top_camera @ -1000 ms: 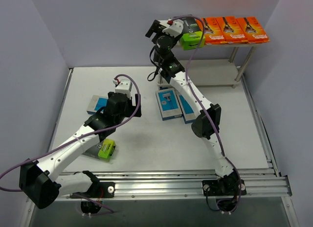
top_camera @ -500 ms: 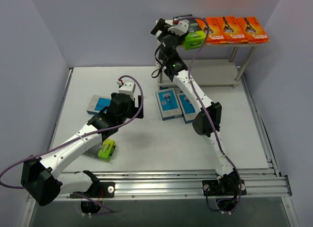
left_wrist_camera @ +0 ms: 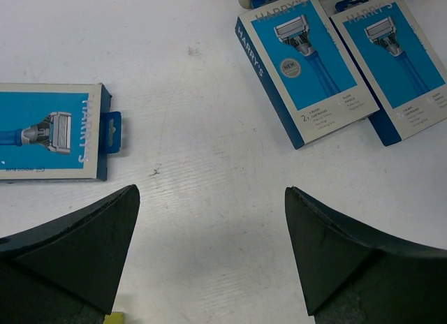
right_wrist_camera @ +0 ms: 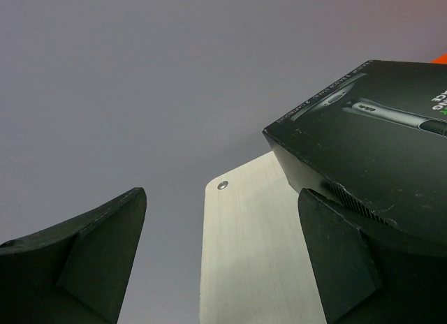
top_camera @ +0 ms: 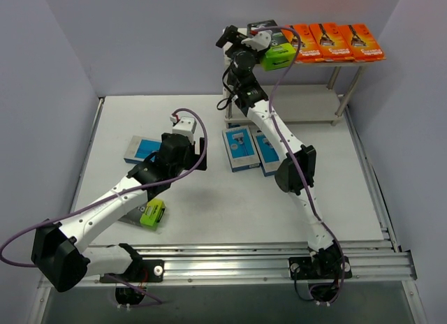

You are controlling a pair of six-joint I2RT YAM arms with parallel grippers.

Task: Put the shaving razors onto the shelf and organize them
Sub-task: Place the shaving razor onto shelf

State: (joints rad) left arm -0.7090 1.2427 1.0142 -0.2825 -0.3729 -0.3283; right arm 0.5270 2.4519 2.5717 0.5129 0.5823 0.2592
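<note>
Nearest the arm bases, one black pack with a lime end (top_camera: pixel 152 214) lies on the table (top_camera: pixel 209 212) close against the left arm, not yet shelved. Just beyond it the left gripper (left_wrist_camera: pixel 211 219) hangs over bare table with its fingers spread wide and nothing between them. It sits between a lone blue pack (left_wrist_camera: pixel 49 132) on its left and a pair of blue packs (left_wrist_camera: pixel 304 65) lying side by side to its right. That stance looks like lining up the next pick, since either seems within reach.

Further back stands the shelf (top_camera: pixel 311 104), its lower board bare where it shows. On the top board three orange packs (top_camera: pixel 332 42) lie in a tidy row along the right side, like kept with like. At the left end of that row the second black pack (right_wrist_camera: pixel 370 142) rests on the board beside them, seemingly a little askew. The right gripper (right_wrist_camera: pixel 222 198) is up at that far left corner, fingers parted, with the pack outside the gap and just by the right finger. I judge the pack set down, though it may want a nudge to sit square.
</note>
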